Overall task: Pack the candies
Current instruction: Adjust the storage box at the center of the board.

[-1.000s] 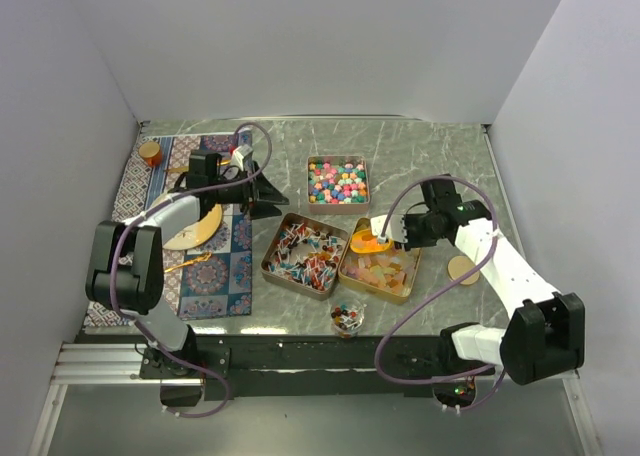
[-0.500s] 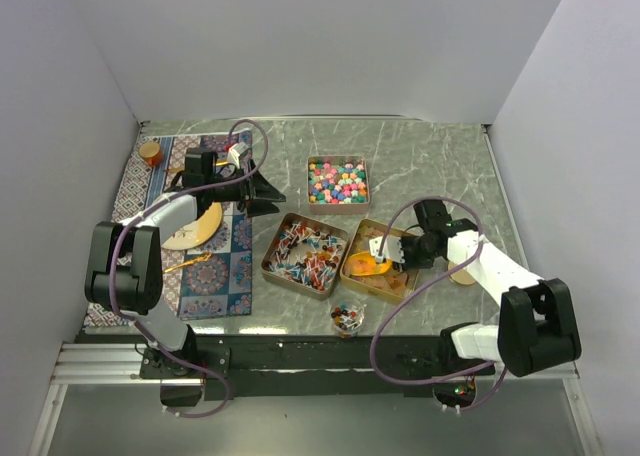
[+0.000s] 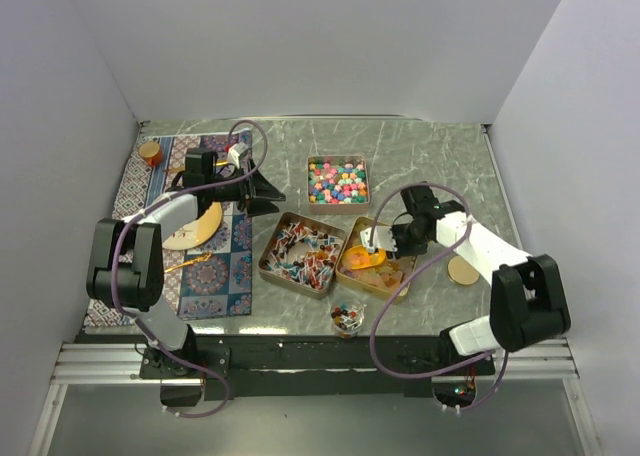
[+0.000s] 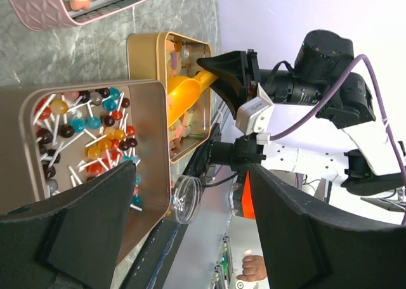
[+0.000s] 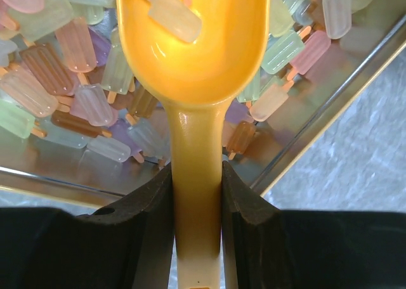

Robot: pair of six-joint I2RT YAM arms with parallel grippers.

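Seen from above, three square tins sat in the middle of a grey marbled table (image 3: pixel 430 166). A pink tin (image 3: pixel 337 160) at 12 o'clock was filled with star-shaped multicolour candies (image 3: pixel 337 182). At 7 o'clock from it, a bronze tin (image 3: pixel 270 266) held red, blue and white candies on sticks (image 3: pixel 303 253). Just beside that, at 3 o'clock, a gold tin (image 3: pixel 400 284) held translucent lolly-shaped candies (image 5: pixel 76 80) in pale pink, yellow, green and amber. A small clear cup (image 3: pixel 347 318) stood at 6 o'clock from the tins, near the table's front edge, with a few mixed candies inside.

An orange scoop (image 5: pixel 190 67) had its bowl down in the gold tin, over the translucent candies. One pale candy lay in the bowl, with part of another at the picture's top edge.

The right arm bent out toward 3 o'clock, and its forearm reached back toward 9 o'clock over the gold tin. The right gripper (image 5: pixel 196 187) had its jaws partly closed, clamped on either side of the scoop's handle.

The left arm rose from its base at 7 o'clock across a patterned mat (image 3: pixel 215 276), which carried a wooden plate (image 3: pixel 195 231). The left gripper (image 3: pixel 268 192) pointed toward 3 o'clock, facing the tins. Its jaws were spread wide with nothing between them.
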